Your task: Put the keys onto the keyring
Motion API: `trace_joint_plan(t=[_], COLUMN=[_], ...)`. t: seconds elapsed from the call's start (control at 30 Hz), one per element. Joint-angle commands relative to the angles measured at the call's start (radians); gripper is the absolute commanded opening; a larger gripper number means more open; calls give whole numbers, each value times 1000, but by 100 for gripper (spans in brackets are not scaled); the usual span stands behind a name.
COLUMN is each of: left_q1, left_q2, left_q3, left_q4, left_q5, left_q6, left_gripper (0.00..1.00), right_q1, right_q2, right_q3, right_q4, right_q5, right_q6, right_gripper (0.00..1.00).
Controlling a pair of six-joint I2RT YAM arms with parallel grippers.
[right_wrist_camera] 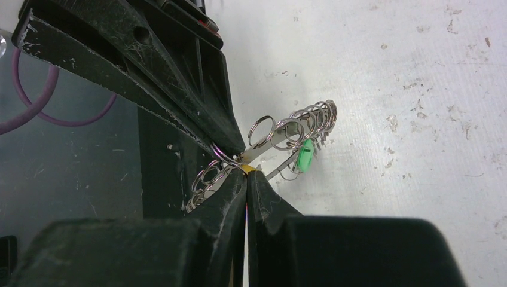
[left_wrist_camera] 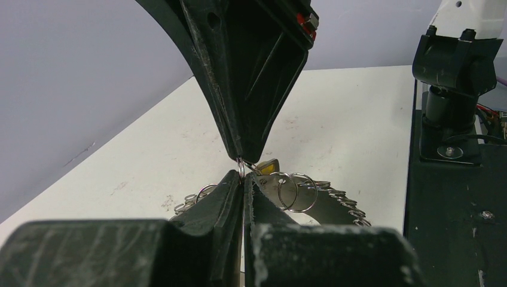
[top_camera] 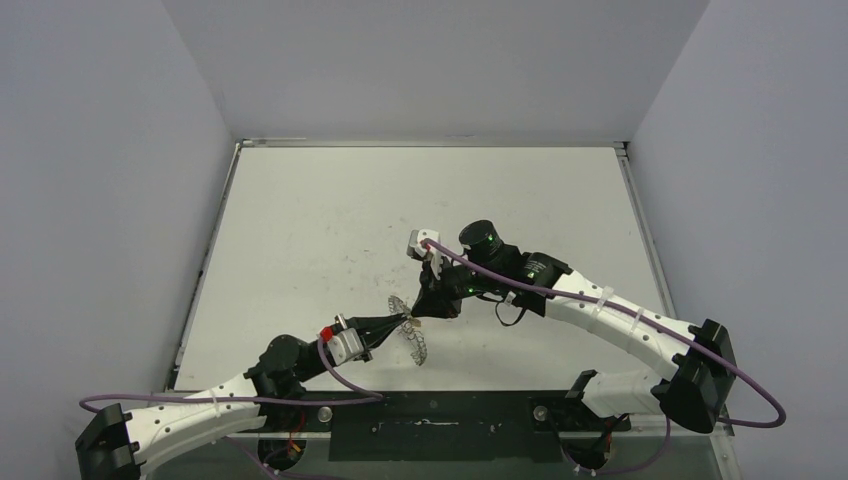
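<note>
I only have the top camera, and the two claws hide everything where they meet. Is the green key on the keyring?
Observer: The right wrist view shows the green key against the wire loops of the keyring. It looks threaded on, but I can't be certain.
Operator: And the yellow one?
Observer: The right claw is shut on the yellow key, right beside the loops.
Operator: What is the left claw doing?
Observer: The left claw is shut, pinching one loop at the keyring's rim.

Key [left_wrist_camera: 268, 165], keyring [top_camera: 415, 345] between jaws (front centre)
</note>
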Motion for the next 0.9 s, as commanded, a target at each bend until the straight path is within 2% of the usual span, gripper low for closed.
trace_joint_plan(t=[0.0, 0.7, 0.87], left_q1=[-5, -5, -5], left_q2=[-17, -14, -14], left_q3=[17, 21, 23], left_q4=[87, 94, 79], left_q5=[-5, 5, 12], left_q6=[-1, 7, 3], left_gripper=[0, 0, 0], right_q1=[0, 16, 14], right_q2=[3, 35, -68], right_q3=[-5, -23, -64], right_q4=[6, -4, 55], right_q5=[-10, 4, 16], right_q6=[-30, -109, -172], right_gripper=[0, 0, 34])
